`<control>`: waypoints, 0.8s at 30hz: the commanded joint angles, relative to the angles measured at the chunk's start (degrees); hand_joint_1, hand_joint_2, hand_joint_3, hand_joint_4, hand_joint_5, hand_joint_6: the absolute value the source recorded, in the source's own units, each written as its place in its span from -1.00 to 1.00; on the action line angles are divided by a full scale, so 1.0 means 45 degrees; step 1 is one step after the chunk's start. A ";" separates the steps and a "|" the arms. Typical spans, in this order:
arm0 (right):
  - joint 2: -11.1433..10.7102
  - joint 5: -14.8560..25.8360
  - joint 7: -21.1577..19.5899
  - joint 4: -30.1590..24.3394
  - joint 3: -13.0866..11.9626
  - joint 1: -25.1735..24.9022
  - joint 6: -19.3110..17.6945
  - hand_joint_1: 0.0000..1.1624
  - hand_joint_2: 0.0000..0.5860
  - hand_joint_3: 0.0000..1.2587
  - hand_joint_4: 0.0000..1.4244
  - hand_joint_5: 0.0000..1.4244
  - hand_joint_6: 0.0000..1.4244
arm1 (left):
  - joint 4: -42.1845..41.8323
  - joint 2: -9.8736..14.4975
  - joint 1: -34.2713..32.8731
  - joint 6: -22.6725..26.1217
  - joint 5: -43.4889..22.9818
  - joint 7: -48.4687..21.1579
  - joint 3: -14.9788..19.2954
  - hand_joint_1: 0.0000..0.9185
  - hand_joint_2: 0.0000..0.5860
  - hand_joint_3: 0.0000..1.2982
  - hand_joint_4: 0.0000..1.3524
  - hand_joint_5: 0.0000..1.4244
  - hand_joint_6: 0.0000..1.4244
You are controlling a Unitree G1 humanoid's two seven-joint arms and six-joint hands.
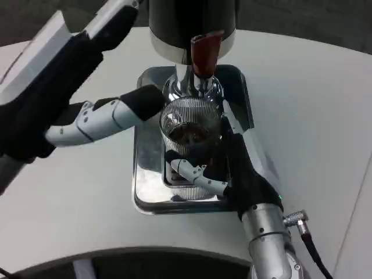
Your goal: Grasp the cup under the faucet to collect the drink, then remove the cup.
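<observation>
Tabletop (70, 203) is white, smooth and evenly lit, with a curved near edge; dark floor shows beyond its far edge and below the near edge. Centred on it sits a polished metal drip tray (145, 186), rectangular with rounded corners. Behind the tray stands the dispenser (192, 26), dark above a pale band, with a red tap handle (204, 53) over the chrome faucet (189, 84). My cup (190, 131), clear and ribbed with a little dark liquid inside, stands on the tray directly under the faucet. My right hand (224, 168) wraps the cup from the right, fingers (195, 174) curled around its lower wall, gripping it. My left hand (102, 119) hovers high above the table, fingers spread; I cannot tell whether the fingertip touches the glass. It holds nothing. A black cable (314, 253) hangs by my right wrist.
</observation>
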 commanded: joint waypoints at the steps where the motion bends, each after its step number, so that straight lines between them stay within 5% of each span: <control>1: 0.0294 0.0304 -0.0422 0.0533 0.0013 -0.0137 -0.0368 0.16 -0.35 -1.00 -1.00 -1.00 -1.00 | -0.0659 -0.0080 0.1265 0.0025 -0.0481 0.0299 0.0842 -1.00 -0.40 -1.00 -1.00 -0.99 -1.00; 12: 0.0834 0.1062 -0.1038 0.1745 -0.0175 -0.0562 -0.0812 0.18 -0.36 -1.00 -1.00 -1.00 -0.96 | -0.1800 -0.0246 0.4128 0.0724 -0.1104 0.0430 0.2287 -1.00 -0.37 -1.00 -1.00 -0.97 -1.00; 23: 0.0981 0.1543 -0.1620 0.3394 -0.0230 -0.1488 -0.1428 0.32 -0.38 -1.00 -1.00 -1.00 -0.86 | -0.1920 -0.0137 0.5118 0.0764 -0.1398 0.0352 0.2913 -1.00 -0.35 -1.00 -1.00 -0.97 -1.00; 24: 0.0981 0.1617 -0.1671 0.3539 -0.0247 -0.1552 -0.1511 0.35 -0.40 -0.96 -0.88 -0.90 -0.77 | -0.1921 -0.0138 0.5150 0.0788 -0.1411 0.0352 0.2927 -1.00 -0.35 -1.00 -1.00 -0.97 -1.00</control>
